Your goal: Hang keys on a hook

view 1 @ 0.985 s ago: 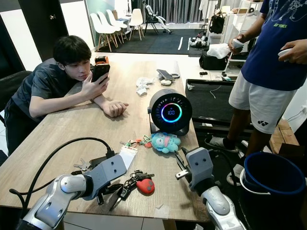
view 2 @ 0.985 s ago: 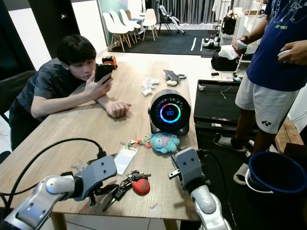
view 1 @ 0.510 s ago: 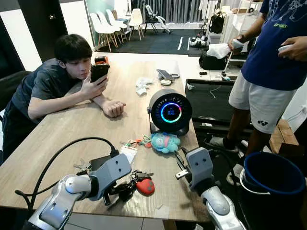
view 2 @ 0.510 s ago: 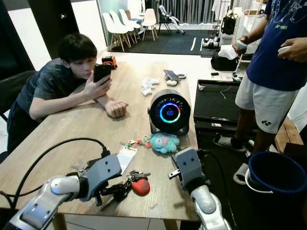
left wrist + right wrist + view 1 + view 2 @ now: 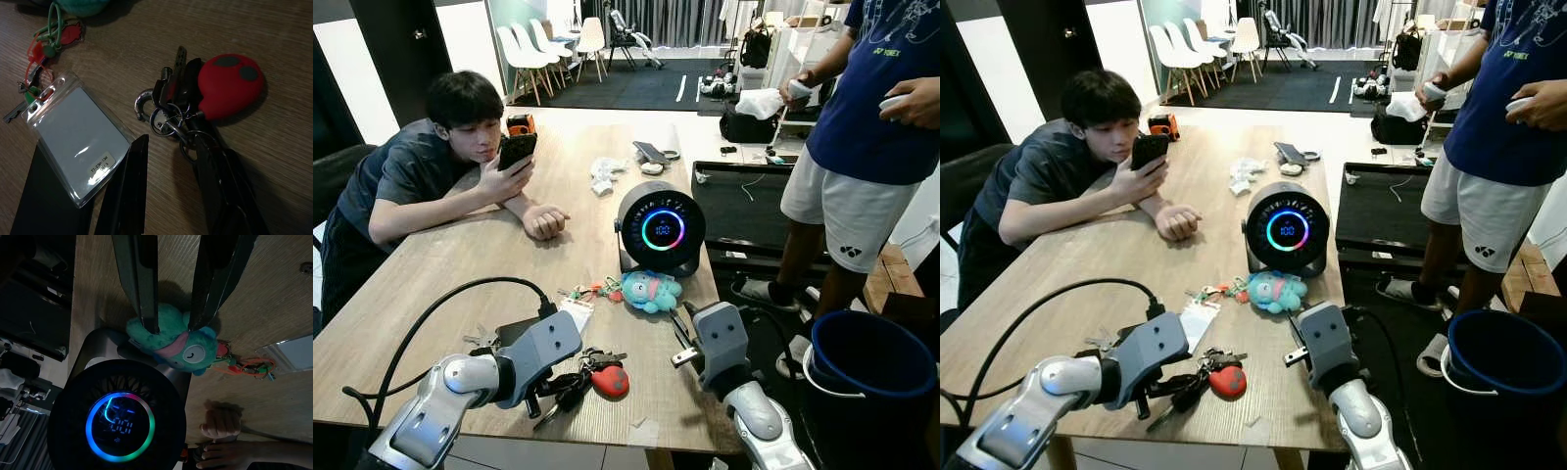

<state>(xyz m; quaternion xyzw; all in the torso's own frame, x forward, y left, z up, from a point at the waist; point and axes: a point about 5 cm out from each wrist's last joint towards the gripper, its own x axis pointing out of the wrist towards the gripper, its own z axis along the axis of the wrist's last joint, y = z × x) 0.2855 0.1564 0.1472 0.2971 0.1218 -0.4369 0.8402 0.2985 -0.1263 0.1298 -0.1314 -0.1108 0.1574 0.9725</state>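
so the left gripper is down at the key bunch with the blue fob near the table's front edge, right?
Not quite: the fob is red, not blue. The left wrist view shows it clearly, attached to the key bunch lying on the wooden table. The rest holds: the left gripper is down at the keys near the table's front edge.
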